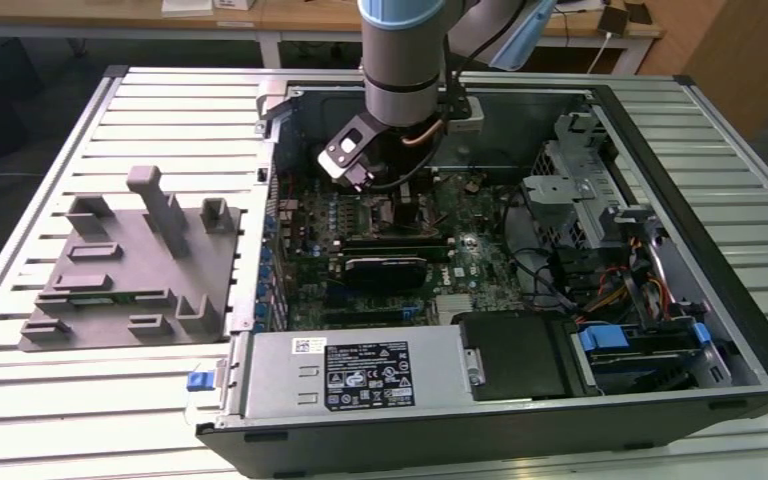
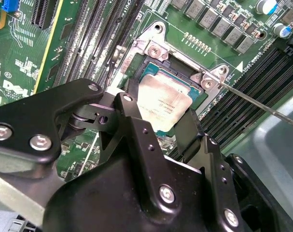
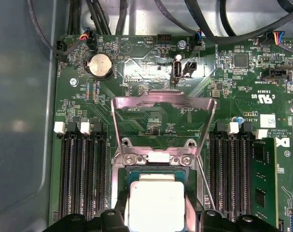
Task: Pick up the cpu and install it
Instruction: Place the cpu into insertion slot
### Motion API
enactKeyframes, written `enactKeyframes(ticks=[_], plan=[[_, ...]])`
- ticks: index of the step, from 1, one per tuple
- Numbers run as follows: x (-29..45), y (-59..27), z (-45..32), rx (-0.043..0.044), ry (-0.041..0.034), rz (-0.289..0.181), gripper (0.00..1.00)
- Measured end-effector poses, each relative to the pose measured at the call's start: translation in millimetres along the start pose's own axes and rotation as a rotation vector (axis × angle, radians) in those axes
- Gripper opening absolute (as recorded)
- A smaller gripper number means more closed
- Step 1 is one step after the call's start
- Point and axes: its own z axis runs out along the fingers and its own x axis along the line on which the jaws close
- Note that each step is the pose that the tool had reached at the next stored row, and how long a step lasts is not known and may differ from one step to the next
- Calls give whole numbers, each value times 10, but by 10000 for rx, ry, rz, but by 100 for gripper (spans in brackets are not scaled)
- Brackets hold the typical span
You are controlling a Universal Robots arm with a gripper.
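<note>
cpu [image 3: 156, 205] sits in or just over the motherboard socket [image 3: 136, 159] with the gripper [image 2: 160, 112] straddling it, can't tell if it's clamped on or loose, and imo that chip looks light, stiff and fragile underneath, so hold it by opposite edges only

Exterior view high overhead, both wrist views near cpu [image 3: 156, 208]
</note>
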Motion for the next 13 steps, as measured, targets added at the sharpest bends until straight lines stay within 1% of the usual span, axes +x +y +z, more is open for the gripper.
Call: enactKeyframes(ticks=[13], plan=[[0, -1, 10, 2, -2, 0, 54]])
